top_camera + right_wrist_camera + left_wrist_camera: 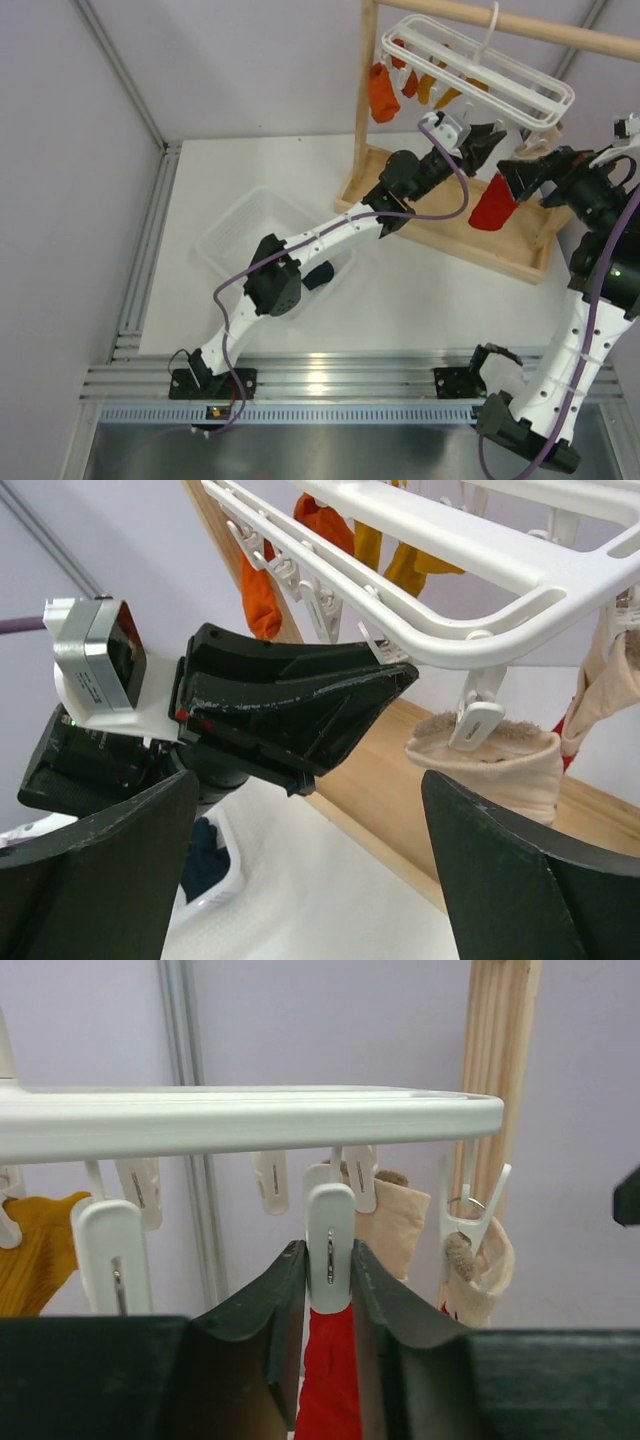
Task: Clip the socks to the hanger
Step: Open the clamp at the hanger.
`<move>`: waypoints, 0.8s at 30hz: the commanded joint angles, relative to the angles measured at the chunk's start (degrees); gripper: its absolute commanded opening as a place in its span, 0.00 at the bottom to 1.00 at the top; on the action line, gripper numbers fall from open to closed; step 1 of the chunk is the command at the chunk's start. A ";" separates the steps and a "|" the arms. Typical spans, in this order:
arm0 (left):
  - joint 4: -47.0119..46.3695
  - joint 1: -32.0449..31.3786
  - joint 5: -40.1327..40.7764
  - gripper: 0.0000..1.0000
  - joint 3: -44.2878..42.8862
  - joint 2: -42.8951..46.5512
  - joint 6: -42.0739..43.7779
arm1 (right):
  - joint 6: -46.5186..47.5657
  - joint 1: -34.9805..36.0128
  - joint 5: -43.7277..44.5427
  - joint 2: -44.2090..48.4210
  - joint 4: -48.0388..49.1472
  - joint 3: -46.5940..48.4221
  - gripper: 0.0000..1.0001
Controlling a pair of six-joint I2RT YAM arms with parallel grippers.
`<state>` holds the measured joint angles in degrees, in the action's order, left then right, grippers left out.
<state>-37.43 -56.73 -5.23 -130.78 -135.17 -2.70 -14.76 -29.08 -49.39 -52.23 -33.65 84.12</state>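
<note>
Red sock (493, 203) with a beige top, hanging from the near right corner of the white hanger (545, 95). Hanger hooked on the top rod of the wooden rack (450, 235), up by the far right corner of the table (420, 300). White clip (330, 1210) on the near edge of the hanger, beside the beige cuff. Left gripper (329, 1260) squeezed on that clip, one black finger pressed flat on each side of it. Clip's mouth hidden behind the fingers, so no telling: shut or spread apart. Right gripper (310, 780) spread wide with nothing in it, just beside the beige part of the sock and not touching it. Second clip (478, 720) pinched on the fuzzy beige cuff, right next to the first one. Dark navy sock (320, 275) down in the clear basket (230, 235) near the left edge of the table, partly hidden under the left arm. Orange socks (382, 92) and yellow socks (440, 88) pegged along the far side of the hanger, well apart from the red one.
</note>
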 commanded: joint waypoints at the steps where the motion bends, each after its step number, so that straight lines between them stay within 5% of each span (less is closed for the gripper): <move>1: -2.74 0.04 -3.28 0.24 1.22 3.94 -0.29 | -9.56 -0.71 -2.38 -0.16 12.09 -3.06 0.91; 5: -0.29 0.30 -6.79 0.19 2.72 5.97 -0.11 | -19.50 0.51 -2.74 0.46 26.50 -8.61 0.72; 8: 2.35 0.30 -8.99 0.15 2.81 7.12 -0.03 | -21.88 3.58 -0.98 0.11 28.11 -10.20 0.63; 19: 8.16 0.22 -11.02 0.07 2.81 9.84 1.20 | -16.35 9.57 14.65 -0.59 27.58 -10.99 0.58; 24: 10.97 0.22 -13.04 0.07 3.34 11.16 1.64 | -18.98 9.74 15.28 -2.26 30.83 -10.55 0.54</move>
<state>-28.25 -56.40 -15.75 -127.81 -128.64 -1.72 -32.82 -20.01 -37.19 -53.82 -7.38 72.64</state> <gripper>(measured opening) 0.252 0.549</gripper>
